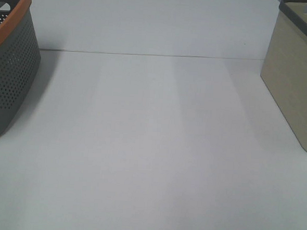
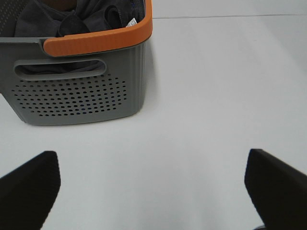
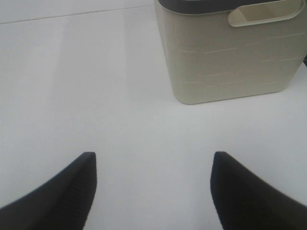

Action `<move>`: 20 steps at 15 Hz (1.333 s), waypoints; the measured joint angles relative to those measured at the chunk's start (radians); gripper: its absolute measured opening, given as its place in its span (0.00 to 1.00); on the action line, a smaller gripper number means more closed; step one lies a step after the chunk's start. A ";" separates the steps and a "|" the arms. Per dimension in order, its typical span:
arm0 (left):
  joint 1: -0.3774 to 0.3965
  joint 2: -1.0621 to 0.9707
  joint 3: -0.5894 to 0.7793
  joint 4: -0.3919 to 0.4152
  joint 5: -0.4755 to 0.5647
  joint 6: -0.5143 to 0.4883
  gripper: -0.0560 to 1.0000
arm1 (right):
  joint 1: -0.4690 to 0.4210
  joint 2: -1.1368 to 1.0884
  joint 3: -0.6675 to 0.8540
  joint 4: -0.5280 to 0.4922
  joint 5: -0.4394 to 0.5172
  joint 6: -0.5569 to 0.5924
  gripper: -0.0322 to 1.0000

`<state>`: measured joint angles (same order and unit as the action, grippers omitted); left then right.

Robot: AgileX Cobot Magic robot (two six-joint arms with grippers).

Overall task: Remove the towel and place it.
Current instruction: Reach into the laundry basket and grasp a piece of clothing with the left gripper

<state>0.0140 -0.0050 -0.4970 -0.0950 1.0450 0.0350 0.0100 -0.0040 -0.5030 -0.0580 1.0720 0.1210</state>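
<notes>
On the table (image 1: 151,146) the towel (image 2: 62,19) sits in the basket (image 2: 76,96), so my left gripper (image 2: 151,163) and right gripper (image 3: 153,160) gape empty.

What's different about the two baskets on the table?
The grey basket has an orange rim; the beige basket has a dark grey one. The grey basket's walls are dotted with holes; the beige basket's are solid with faint lines. The grey basket holds a dark towel; the beige basket's inside is hidden. Both have handle slots.
</notes>
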 joint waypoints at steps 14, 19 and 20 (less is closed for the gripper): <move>0.000 0.613 -0.390 0.005 0.073 0.060 0.98 | 0.000 0.000 0.000 0.000 0.000 0.000 0.69; 0.000 0.992 -0.688 0.021 0.171 0.060 0.98 | 0.000 0.000 0.000 0.000 0.000 0.000 0.69; 0.000 1.111 -0.793 0.036 0.172 0.060 0.98 | 0.000 0.000 0.000 0.000 0.000 0.000 0.69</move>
<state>0.0140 1.1060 -1.2900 -0.0590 1.2170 0.0950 0.0100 -0.0040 -0.5030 -0.0580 1.0720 0.1210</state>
